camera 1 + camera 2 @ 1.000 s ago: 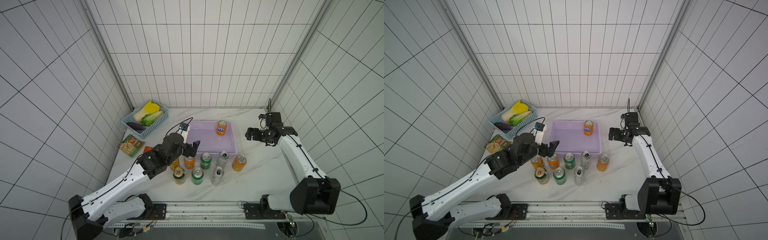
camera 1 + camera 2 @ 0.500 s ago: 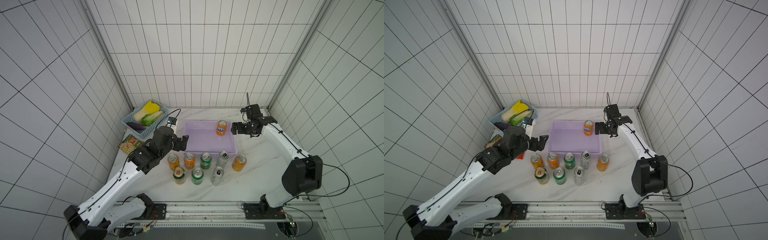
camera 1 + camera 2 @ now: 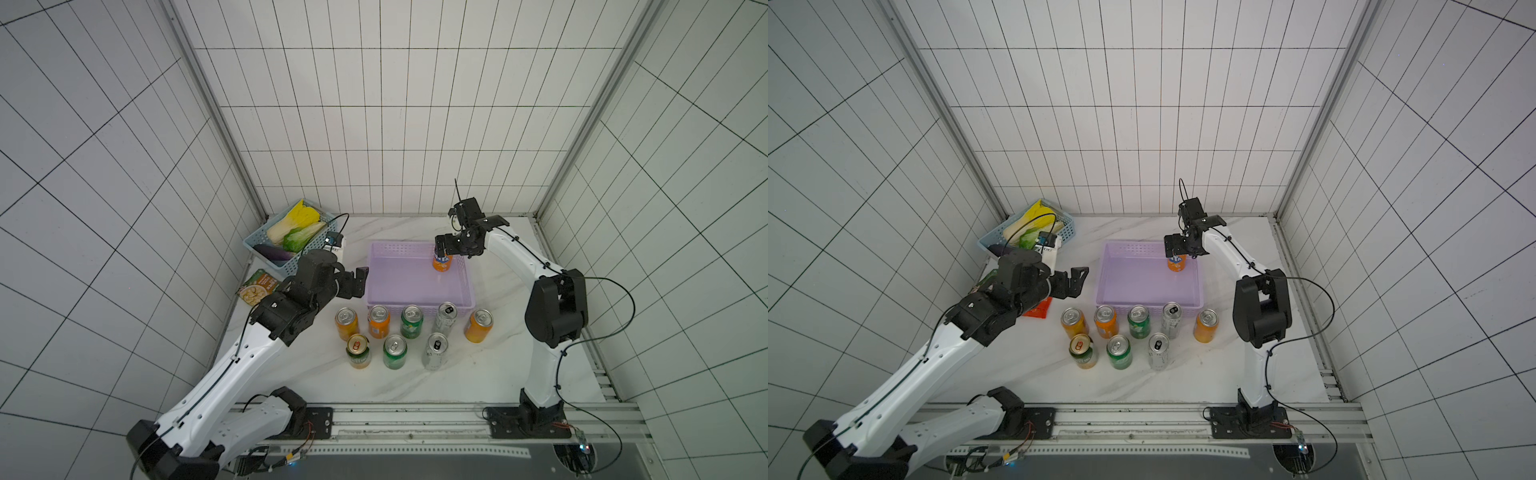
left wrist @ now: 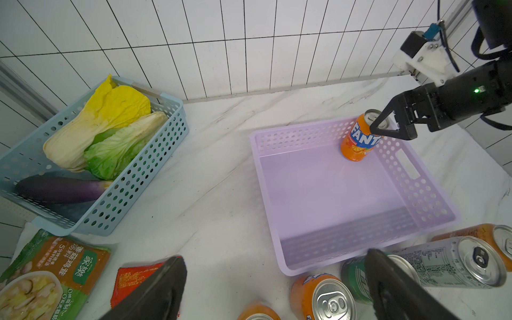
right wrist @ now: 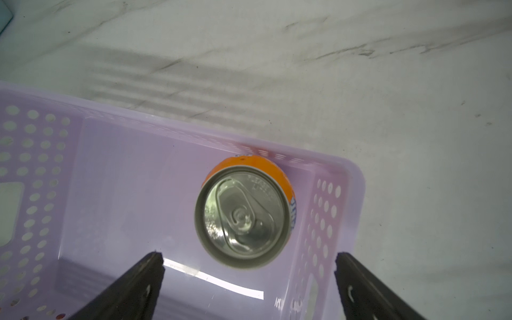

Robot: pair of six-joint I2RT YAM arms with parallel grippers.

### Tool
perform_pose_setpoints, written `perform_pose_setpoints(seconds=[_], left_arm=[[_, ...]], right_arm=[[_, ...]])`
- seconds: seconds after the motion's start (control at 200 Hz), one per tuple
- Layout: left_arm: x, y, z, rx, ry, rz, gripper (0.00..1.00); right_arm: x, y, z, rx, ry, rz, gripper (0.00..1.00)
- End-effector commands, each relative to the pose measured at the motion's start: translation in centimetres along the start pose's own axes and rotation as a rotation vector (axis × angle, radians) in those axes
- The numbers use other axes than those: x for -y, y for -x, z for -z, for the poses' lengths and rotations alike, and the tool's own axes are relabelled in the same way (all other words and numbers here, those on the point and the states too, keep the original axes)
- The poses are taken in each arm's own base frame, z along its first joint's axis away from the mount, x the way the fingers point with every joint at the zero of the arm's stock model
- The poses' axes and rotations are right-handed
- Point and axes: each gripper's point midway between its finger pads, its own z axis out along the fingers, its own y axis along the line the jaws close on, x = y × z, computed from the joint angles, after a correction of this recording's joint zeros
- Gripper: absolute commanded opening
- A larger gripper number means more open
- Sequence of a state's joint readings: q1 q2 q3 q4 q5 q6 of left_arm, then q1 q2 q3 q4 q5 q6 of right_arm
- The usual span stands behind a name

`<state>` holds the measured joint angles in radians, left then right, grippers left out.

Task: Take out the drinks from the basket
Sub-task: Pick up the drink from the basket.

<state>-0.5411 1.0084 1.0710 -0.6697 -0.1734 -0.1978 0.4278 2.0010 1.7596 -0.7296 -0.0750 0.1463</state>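
Since a second ago, right gripper (image 3: 443,248) has been swung from beside the basket (image 3: 415,286) to directly over the last orange can (image 3: 441,263). Left gripper (image 3: 354,283) has been drawn back from the can rows to the basket's left edge. Both sets of jaws are seen spread wide, nothing held. Can is stood upright in the basket's far right corner, close to both walls; contact cannot be told. Eight other cans (image 3: 412,322) are already lined up on the table (image 3: 478,374) outside the near wall. Can is judged rigid but thin-walled, smooth, easily dented; full or empty cannot be told. Hold is best taken across the round body just under the lid rim. Corner walls are flagged as a snag risk for the fingers.
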Motion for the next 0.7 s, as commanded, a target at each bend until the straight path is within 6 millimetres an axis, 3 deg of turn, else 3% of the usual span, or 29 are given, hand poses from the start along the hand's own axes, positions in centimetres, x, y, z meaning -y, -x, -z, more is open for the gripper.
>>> perform_pose_setpoints(seconds=[0.0,0.225,0.38,0.695], left_arm=[[0.2,0.2,0.2,0.016,-0.021,0.002,0.98],[0.2,0.2,0.1,0.012,-0.024,0.007,0.98],[0.2,0.1,0.0,0.009,-0.023,0.009,0.98],[0.1,0.0,0.0,0.008,-0.021,0.01,0.98]], right_arm=[[0.0,0.9,-0.9,0.001,-0.027,0.005,1.0],[0.2,0.8,-3.3,-0.031,-0.057,0.017,0.97],[0.1,0.5,-4.3,-0.053,-0.067,0.03,0.89],[-0.6,0.2,-3.7,-0.059,-0.072,0.052,0.67]])
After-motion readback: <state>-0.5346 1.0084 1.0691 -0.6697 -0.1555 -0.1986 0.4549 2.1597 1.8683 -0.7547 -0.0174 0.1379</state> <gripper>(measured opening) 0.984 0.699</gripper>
